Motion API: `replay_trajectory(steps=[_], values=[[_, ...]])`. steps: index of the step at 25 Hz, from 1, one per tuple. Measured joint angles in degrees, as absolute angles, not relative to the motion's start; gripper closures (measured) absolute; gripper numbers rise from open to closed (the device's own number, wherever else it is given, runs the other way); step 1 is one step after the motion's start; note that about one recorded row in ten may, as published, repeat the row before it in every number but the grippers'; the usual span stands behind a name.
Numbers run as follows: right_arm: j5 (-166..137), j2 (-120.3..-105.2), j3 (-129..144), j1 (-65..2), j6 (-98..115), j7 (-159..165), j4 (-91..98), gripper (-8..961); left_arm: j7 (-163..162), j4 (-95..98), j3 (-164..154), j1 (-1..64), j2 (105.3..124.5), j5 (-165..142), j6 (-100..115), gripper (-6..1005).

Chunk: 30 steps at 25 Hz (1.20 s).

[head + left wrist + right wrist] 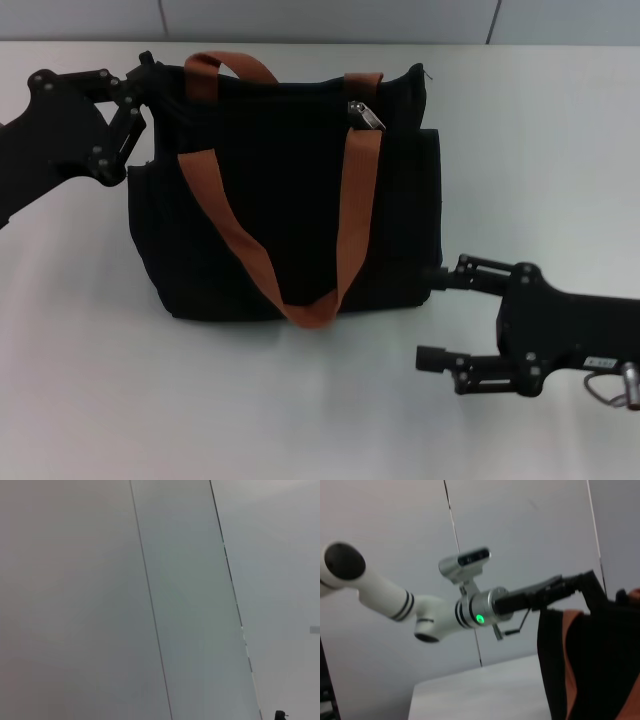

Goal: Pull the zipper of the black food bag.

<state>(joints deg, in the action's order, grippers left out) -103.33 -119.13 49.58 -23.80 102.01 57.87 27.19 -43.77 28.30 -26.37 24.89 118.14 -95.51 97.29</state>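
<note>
With the left pincer [150, 72] seemingly clamped on the top corner of the black food bag [285, 190] at upper centre-left, the spread right pincer [437, 320] (lower right, above the desk [300, 400]) is clear of the zipper, and the left one must next let go.

One black food bag [290, 190] is seen on the white worktop [300, 400], toward its far edge. Two orange-brown straps are counted on it: one [235, 230] hanging down the front face, the other [215, 65] standing above the top edge at the far side. One silver zipper [366, 114] pull is found on the top edge. Two grippers are counted: the left gripper [140, 85] at the bag's far-left top corner, and the right gripper [435, 320] toward the near right corner of the worktop.
</note>
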Motion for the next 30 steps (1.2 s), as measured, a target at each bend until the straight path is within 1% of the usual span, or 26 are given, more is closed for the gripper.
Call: replay_trajectory(steps=[3, 9, 10, 11, 14, 15, 17, 19, 20, 22, 23, 24, 26, 28, 30], values=[[-104.0, -119.12, 49.9, -24.6, 100.5, 54.6, 24.1, 136, -45.8, 28.3, -26.3, 24.3, 118.14, -95.4, 97.0, 843], [-104.0, -119.10, 49.9, -24.9, 100.3, 53.8, 23.9, 136, -51.6, 28.5, -26.3, 22.7, 118.03, -95.3, 96.4, 839], [-104.0, -119.08, 49.9, -25.0, 100.3, 53.6, 23.8, 136, -53.9, 28.7, -26.3, 22.6, 117.76, -95.4, 96.0, 839], [-104.0, -119.07, 49.9, -25.1, 100.0, 53.2, 23.8, 136, -58.9, 29.4, -26.6, 22.3, 116.74, -96.0, 95.5, 838], [-104.0, -119.10, 49.9, -25.1, 99.0, 53.1, 23.8, 136, -66.6, 31.2, -27.0, 21.5, 114.95, -97.1, 95.4, 836], [-104.0, -119.10, 49.9, -25.1, 99.0, 53.1, 23.8, 136, -66.6, 31.2, -27.0, 21.5, 114.95, -97.1, 95.4, 835], [-104.1, -119.18, 49.9, -25.3, 98.1, 53.1, 23.5, 136, -71.7, 33.0, -27.0, 20.9, 113.70, -98.3, 95.9, 834], [-104.1, -119.23, 49.9, -26.7, 96.1, 53.1, 21.2, 136, -75.8, 34.9, -27.1, 20.3, 112.68, -99.8, 96.7, 753], [-104.1, -119.24, 49.9, -27.8, 95.1, 52.8, 19.4, 136, -79.8, 37.0, -27.1, 19.8, 111.76, -101.5, 99.2, 713], [-104.1, -119.26, 49.9, -28.1, 94.7, 52.6, 18.9, 136, -81.3, 37.8, -27.1, 19.6, 111.11, -102.2, 101.6, 632], [-104.1, -119.30, 49.9, -28.4, 94.3, 52.4, 18.5, 136, -81.3, 37.8, -27.1, 19.6, 111.11, -102.2, 101.6, 528], [-104.1, -119.34, 49.9, -28.6, 94.0, 52.2, 18.3, 136, -81.9, 37.9, -27.1, 19.6, 110.63, -102.6, 104.7, 424], [-104.1, -119.41, 49.9, -28.9, 93.8, 51.9, 17.9, 136, -81.6, 37.9, -27.0, 19.6, 110.32, -102.6, 108.7, 359], [-104.1, -119.41, 49.9, -29.1, 93.8, 51.6, 17.6, 136, -81.6, 37.9, -27.0, 19.6, 110.32, -102.6, 108.7, 294], [-104.0, -119.42, 49.9, -29.4, 93.7, 50.8, 16.8, 136, -79.2, 37.5, -27.8, 19.6, 110.51, -102.8, 113.4, 229]])
